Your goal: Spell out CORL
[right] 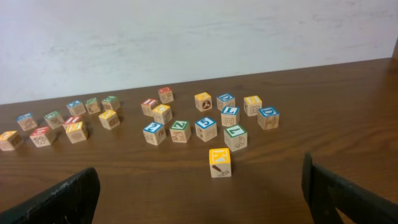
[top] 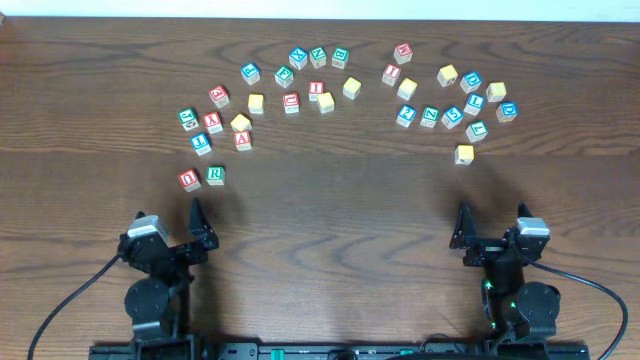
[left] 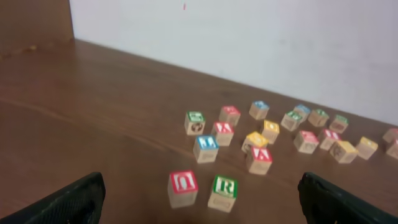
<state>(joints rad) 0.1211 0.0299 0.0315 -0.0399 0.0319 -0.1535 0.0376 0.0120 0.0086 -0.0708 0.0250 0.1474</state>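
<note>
Presently, the left gripper (left: 199, 190) is held wide apart and empty near the one green R cube (top: 215, 176), which sits beside one red-lettered cube (top: 190, 179); the right gripper (right: 200, 180) is likewise spread, the one blue L cube (top: 474, 103) lying in the right cluster. Eight yellow-topped cubes (top: 256, 103) are counted (letters unreadable) on the table (top: 330, 220).
</note>
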